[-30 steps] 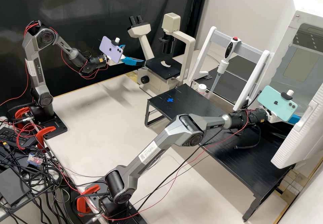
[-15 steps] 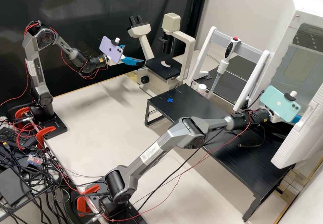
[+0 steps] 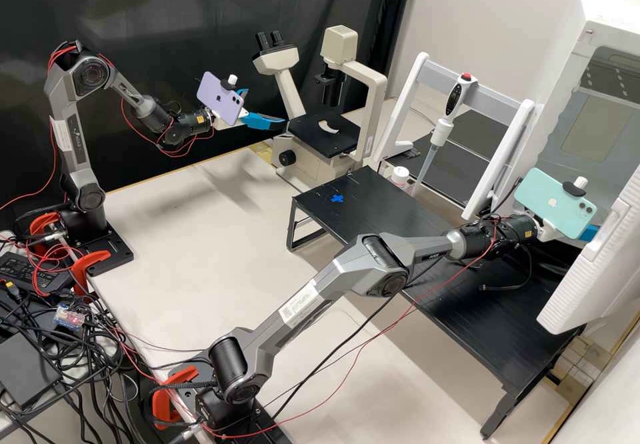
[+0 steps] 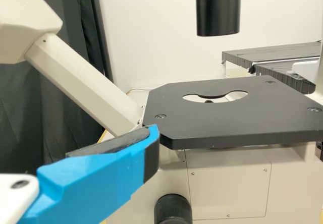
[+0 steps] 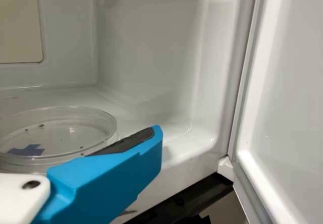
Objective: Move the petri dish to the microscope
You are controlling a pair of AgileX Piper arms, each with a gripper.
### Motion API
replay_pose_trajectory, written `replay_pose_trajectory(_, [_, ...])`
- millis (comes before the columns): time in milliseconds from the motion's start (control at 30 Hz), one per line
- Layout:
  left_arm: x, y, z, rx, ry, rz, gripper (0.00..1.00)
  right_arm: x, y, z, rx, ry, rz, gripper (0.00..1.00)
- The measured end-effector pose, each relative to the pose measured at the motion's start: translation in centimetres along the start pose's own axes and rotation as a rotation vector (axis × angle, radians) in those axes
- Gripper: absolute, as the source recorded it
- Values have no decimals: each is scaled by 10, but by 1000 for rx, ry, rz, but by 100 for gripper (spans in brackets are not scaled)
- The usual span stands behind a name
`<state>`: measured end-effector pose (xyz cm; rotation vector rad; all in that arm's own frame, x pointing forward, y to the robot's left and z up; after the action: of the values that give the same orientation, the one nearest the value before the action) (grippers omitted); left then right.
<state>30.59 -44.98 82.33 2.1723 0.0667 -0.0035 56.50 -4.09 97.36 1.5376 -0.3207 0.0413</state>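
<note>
In the high view my left gripper point(image 3: 264, 109) stands open and holds nothing, beside the microscope point(image 3: 323, 135). The left wrist view shows a finger of my left gripper point(image 4: 151, 135) near the edge of the black stage point(image 4: 227, 118), which has a cutout. My right gripper point(image 3: 589, 233) is partly behind the phone, at the white chamber's opening. Inside the chamber, in the right wrist view, lies the clear petri dish point(image 5: 60, 133). My right gripper point(image 5: 154, 133), open, has one finger overlapping the dish's near rim; whether they touch I cannot tell.
The white chamber's open door point(image 3: 600, 264) stands close beside the right gripper. A black raised platform point(image 3: 380, 204) bears a blue cross mark. Behind it are a pipette point(image 3: 443, 124) on a white frame point(image 3: 477, 87) and a small white-capped container point(image 3: 400, 175).
My right arm has moved a little to the right in the high view, farther toward the chamber, its phone tilting slightly. The left arm has kept still.
</note>
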Motion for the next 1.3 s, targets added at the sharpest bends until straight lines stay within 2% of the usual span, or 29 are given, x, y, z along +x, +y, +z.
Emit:
replay_pose_trajectory(100, [0, 0, 0, 0, 0, 0, 100, 0, 0, 0, 4, 3, -5, 0])
replay_pose_trajectory(167, [0, 0, 0, 0, 0, 0, 100, 0, -2, -1, 26, -1, -25, 0])
replay_pose_trajectory(367, [0, 0, 0, 0, 0, 0, 100, 0, -2, 0, 50, -16, -57, 0])
replay_pose_trajectory(567, [0, 0, 0, 0, 0, 0, 100, 0, -2, 3, 99, -42, -63, 0])
replay_pose_trajectory(767, [0, 0, 0, 0, 0, 0, 100, 0, 0, 6, 119, -62, -54, 0])
replay_pose_trajectory(867, [0, 0, 0, 0, 0, 0, 100, 0, 0, 9, 119, -81, -59, 0])
replay_pose_trajectory(1000, [0, 0, 0, 0, 0, 0, 100, 0, 4, 13, 91, -99, -52, 0])
replay_pose_trajectory(1200, [0, 0, 0, 0, 0, 0, 100, -1, 8, 19, 81, -127, -44, 0])
replay_pose_trajectory(1233, [0, 0, 0, 0, 0, 0, 100, -1, 8, 19, 67, -128, -44, 0])
replay_pose_trajectory(1267, [0, 0, 0, 0, 0, 0, 100, -1, 8, 20, 76, -132, -51, 0])
replay_pose_trajectory(1300, [0, 0, 0, 0, 0, 0, 100, -1, 9, 21, 62, -136, -53, 0])
